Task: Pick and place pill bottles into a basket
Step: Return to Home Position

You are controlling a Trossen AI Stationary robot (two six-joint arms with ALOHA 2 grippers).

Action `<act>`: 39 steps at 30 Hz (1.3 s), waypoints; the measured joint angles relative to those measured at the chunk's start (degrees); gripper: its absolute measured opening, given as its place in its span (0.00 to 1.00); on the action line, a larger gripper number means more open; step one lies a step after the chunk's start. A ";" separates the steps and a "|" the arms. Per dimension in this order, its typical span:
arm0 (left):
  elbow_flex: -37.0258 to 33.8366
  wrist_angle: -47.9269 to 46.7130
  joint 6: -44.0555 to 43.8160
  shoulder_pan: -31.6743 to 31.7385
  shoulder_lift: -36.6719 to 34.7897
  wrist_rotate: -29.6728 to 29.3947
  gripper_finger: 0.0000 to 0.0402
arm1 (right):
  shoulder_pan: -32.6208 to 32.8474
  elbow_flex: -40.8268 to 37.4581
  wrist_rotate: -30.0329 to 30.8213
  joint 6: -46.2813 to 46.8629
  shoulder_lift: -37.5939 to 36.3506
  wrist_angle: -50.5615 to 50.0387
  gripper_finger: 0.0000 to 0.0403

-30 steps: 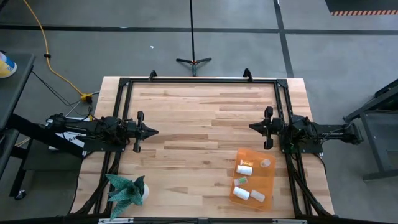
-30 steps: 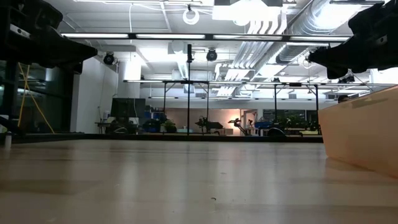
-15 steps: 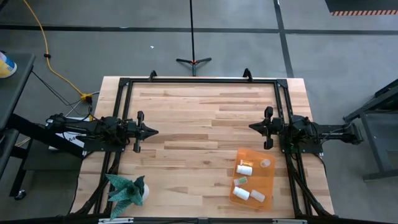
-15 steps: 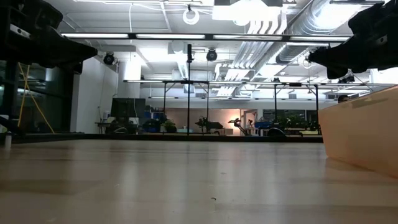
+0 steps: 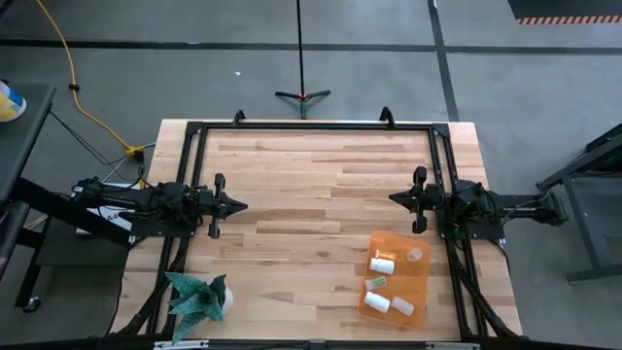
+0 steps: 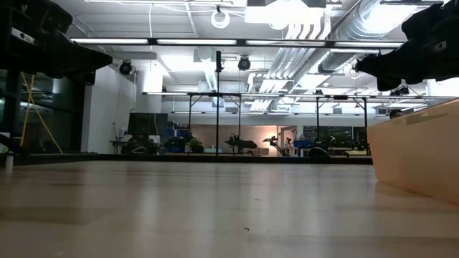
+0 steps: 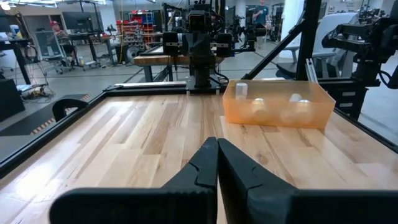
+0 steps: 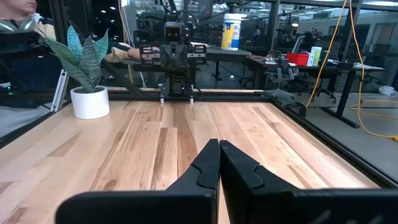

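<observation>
Inside orange bin [image 5: 410,283]: about five pill bottles [image 5: 382,263], lying loose; none seen outside it. Left gripper [image 5: 243,205] well apart from bin, fingers slightly open, empty. Right gripper [image 5: 392,198] near bin, closed, empty. Placing looks complete.
</observation>
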 joint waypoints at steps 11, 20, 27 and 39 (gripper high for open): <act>0.00 0.00 0.00 0.00 -0.01 0.00 0.11 | 0.00 0.00 0.00 0.00 0.00 0.00 0.00; 0.00 0.00 0.00 0.00 -0.01 0.00 0.11 | 0.00 0.00 0.00 0.00 0.00 -0.01 0.01; 0.00 0.00 0.00 0.00 0.00 0.00 0.12 | -0.01 0.00 0.00 0.00 0.00 -0.01 0.01; 0.00 0.00 0.00 0.00 0.00 0.00 0.12 | 0.01 0.00 0.00 0.00 0.00 -0.01 0.02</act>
